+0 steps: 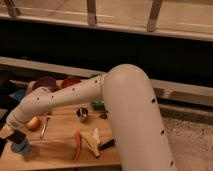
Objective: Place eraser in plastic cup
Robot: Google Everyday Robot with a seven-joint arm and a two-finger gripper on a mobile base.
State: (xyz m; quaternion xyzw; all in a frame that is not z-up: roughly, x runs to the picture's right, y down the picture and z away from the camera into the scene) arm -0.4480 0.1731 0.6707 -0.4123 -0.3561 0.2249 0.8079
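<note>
The light-blue plastic cup [20, 147] stands at the front left corner of the wooden table [55, 152]. My gripper [13, 134] is at the end of the white arm [60, 95], just above and slightly left of the cup. A small dark block, the eraser [18, 136], sits in the gripper directly over the cup's rim. The cup's far side is hidden by the gripper.
An orange fruit [33, 123] and a thin utensil [44, 126] lie right of the gripper. A small metal cup [82, 114], a banana [93, 140], a red pepper [77, 146], a green item [98, 106], a purple bowl [45, 83] and a brown bowl [70, 81] are on the table.
</note>
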